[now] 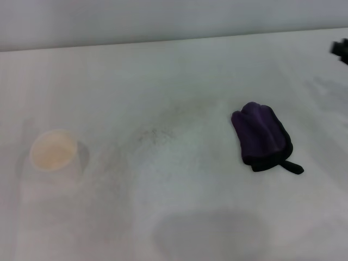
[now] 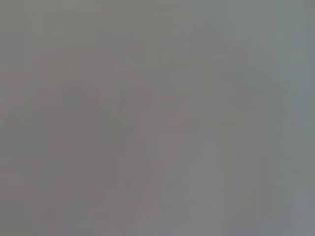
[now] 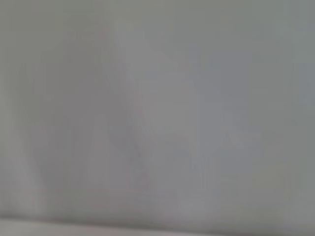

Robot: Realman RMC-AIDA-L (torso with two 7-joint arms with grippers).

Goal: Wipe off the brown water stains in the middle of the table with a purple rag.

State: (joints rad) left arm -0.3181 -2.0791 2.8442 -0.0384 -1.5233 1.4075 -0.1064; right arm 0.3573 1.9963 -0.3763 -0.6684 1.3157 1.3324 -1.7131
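The purple rag [image 1: 261, 136] lies bunched on the white table [image 1: 179, 81], right of the middle, with its black loop tail pointing toward the front right. No tan-brown blot shows on the table; only faint grey speckled smudges [image 1: 155, 135] mark the middle. A small dark part of my right arm [image 1: 341, 49] pokes in at the far right edge, well behind and to the right of the rag. My left gripper is out of view. Both wrist views show only plain grey surface.
A white paper cup [image 1: 53, 150] with a tan inside stands at the left of the table, far from the rag. The table's far edge [image 1: 174, 41] meets a pale wall. A soft shadow [image 1: 212, 234] lies on the front middle of the table.
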